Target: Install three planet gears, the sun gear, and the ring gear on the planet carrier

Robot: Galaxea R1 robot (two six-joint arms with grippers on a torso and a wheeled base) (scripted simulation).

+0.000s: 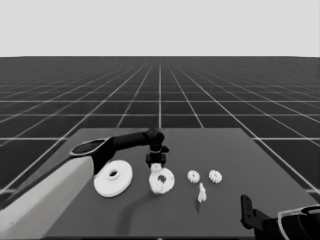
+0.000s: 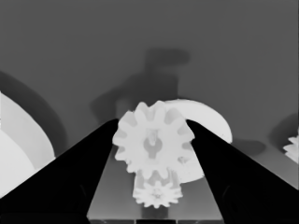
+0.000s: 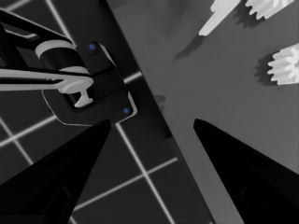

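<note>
Because the gear (image 2: pixel 153 140) must seat beside the gear (image 2: pixel 157 192) already on the smaller round part (image 1: pixel 167 181), the left gripper (image 1: pixel 156 166) pinches it directly above. The right gripper (image 3: pixel 152 123) waits spread at the table's corner (image 3: pixel 187 154).

The head view looks down across the table (image 1: pixel 225 150) toward the horizon. The left wrist view sits close above the smaller round part (image 2: pixel 208 119), also visible mid-table in the head view. The right wrist view faces the table's corner and floor grid, sharing the thin white piece (image 3: pixel 217 18).
</note>
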